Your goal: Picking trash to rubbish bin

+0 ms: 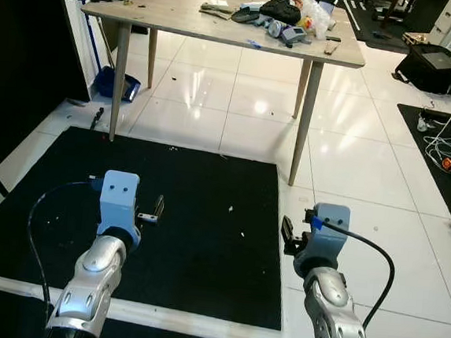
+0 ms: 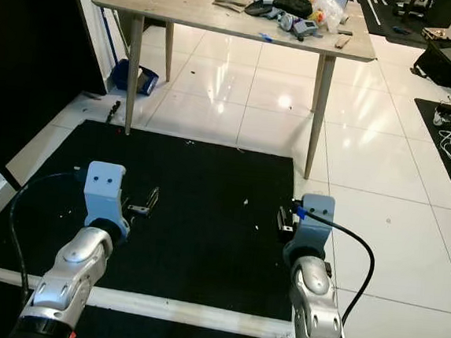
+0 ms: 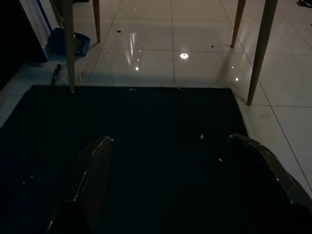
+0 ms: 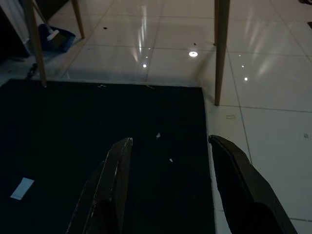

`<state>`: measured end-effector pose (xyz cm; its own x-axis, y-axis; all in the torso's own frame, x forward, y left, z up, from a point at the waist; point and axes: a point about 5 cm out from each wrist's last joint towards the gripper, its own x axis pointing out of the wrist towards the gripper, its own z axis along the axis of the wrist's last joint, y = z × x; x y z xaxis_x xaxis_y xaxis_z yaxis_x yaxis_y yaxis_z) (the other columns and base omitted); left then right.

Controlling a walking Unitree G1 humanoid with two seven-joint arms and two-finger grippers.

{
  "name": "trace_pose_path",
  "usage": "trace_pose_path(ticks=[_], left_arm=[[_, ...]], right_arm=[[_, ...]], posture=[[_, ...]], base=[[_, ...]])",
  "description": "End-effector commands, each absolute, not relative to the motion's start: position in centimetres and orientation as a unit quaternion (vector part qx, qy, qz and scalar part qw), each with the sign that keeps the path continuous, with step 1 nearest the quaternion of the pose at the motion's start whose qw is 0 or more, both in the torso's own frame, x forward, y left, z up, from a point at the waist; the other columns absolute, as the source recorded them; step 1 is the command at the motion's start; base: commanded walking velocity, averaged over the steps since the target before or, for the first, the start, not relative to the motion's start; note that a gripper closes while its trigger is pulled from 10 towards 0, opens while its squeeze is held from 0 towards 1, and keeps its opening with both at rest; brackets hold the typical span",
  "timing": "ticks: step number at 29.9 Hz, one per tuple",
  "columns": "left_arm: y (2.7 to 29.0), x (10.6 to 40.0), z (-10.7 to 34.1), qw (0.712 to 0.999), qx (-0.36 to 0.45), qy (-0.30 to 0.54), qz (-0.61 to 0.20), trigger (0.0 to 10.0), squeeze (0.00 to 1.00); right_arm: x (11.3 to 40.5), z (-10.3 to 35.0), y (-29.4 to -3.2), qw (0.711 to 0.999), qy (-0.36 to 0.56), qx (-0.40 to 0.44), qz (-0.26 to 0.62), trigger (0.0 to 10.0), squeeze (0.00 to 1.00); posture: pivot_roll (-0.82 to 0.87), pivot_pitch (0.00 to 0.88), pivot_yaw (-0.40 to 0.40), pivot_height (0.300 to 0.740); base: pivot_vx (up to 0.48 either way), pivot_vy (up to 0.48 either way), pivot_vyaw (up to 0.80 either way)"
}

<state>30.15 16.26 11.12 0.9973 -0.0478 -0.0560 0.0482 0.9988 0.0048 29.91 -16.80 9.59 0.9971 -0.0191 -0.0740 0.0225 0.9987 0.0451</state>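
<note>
Glossy white floor tiles (image 1: 351, 172) surround a matte black square mat (image 1: 198, 214) with pale specks of litter (image 1: 241, 234) scattered on it. Nearest, both silver arms hang above the mat's near half: left gripper (image 3: 170, 161), fingers spread; right gripper (image 4: 170, 165), fingers spread, above the mat's right edge. Small white paper scrap (image 4: 22, 188) lies flat on the mat. Beyond the mat: light wooden table with tapered legs (image 1: 184, 15), cluttered top. Blue plastic dustpan (image 1: 110, 84) sits just past the table's left legs.
</note>
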Motion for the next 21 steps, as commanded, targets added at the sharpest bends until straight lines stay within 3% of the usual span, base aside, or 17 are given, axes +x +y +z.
trace_pose_path(ticks=[1,21], left_arm=[[16.22,30.12,10.9,0.999,0.008,0.031,-0.026,10.0,0.0],[16.35,30.4,11.43,0.999,0.009,0.022,-0.02,10.0,0.0]], right_arm=[[29.9,9.3,-16.53,0.999,0.041,0.021,-0.005,10.0,0.0],[30.33,9.21,-16.28,0.999,0.042,0.025,-0.004,10.0,0.0]], posture=[[0.0,0.108,0.005,0.74],[0.01,0.097,-0.004,0.74]], base=[[0.281,0.0,0.0],[0.317,0.0,0.0]])
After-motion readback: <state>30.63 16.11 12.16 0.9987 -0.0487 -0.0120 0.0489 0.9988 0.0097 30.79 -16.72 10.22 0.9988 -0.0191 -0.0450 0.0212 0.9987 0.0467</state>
